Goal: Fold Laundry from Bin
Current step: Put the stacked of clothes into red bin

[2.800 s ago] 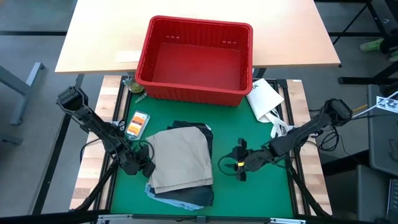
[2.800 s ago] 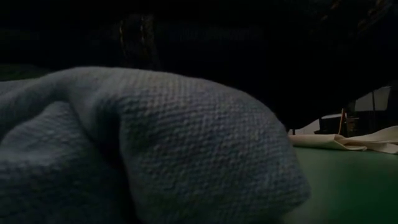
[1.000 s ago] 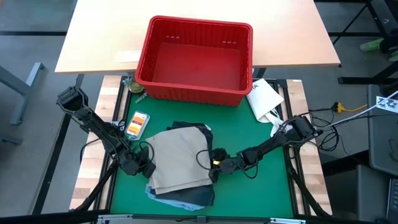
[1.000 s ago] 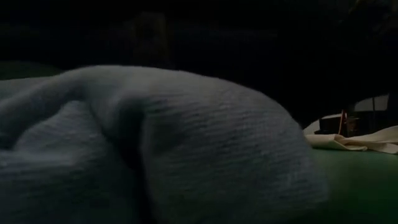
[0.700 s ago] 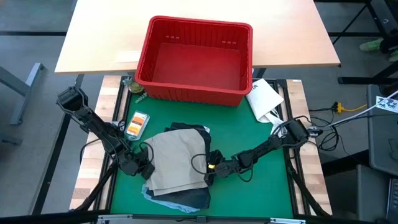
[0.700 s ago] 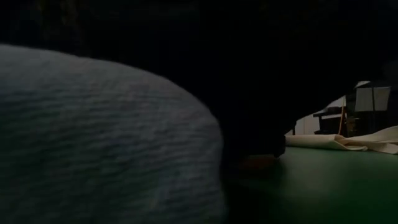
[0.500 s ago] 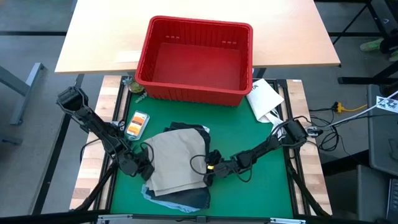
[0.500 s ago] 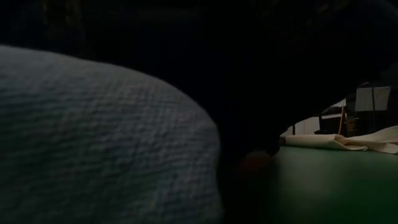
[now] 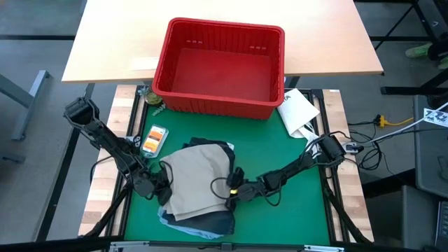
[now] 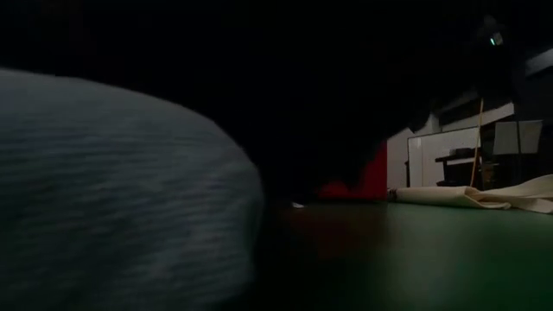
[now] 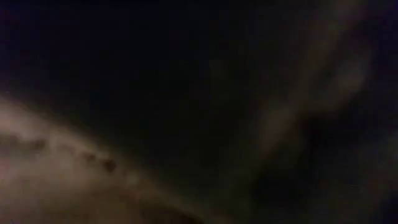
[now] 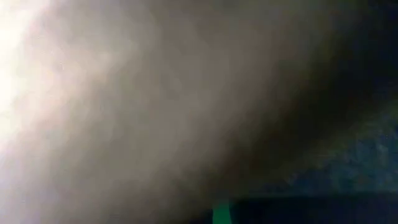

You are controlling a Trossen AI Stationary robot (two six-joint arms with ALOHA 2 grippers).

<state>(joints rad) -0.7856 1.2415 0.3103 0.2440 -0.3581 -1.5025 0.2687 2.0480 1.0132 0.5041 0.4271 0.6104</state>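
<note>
A stack of folded laundry lies on the green mat: tan trousers (image 9: 199, 178) on top, a dark garment (image 9: 212, 145) showing at the far edge, and light blue cloth (image 9: 170, 218) and dark cloth (image 9: 213, 222) at the near edge. My left gripper (image 9: 162, 189) sits shut at the stack's left edge. Opposite it, my right gripper (image 9: 229, 194) sits shut at the right edge. Both wrist views are filled with cloth. The empty red bin (image 9: 224, 25) stands on the far side. My left gripper meets the stack's left edge (image 9: 168, 187), coming in slanting down from the table's left. Its fingertips are buried in the cloth, so which layers it has cannot be told. The stack lies on the mat. My right gripper meets the stack's right edge (image 9: 225, 190), slanting down from the table's right. Tan cloth (image 12: 124, 93) fills its wrist view and hides the fingertips, so layers cannot be told. The stack lies on the mat.
A white packet (image 9: 297, 108) lies at the mat's far right corner. A small orange and white item (image 9: 154, 138) lies at the far left. Bare green mat (image 9: 280, 154) stretches right of the stack. The low view is largely blocked by light blue cloth (image 10: 112, 190).
My right gripper has gone toward the table's left into the stack's right edge, rolling a little, and has shut. My left gripper has stayed at the left edge, rolled a little and shut. The stack's right edge has been pushed leftward and the pile has narrowed.
</note>
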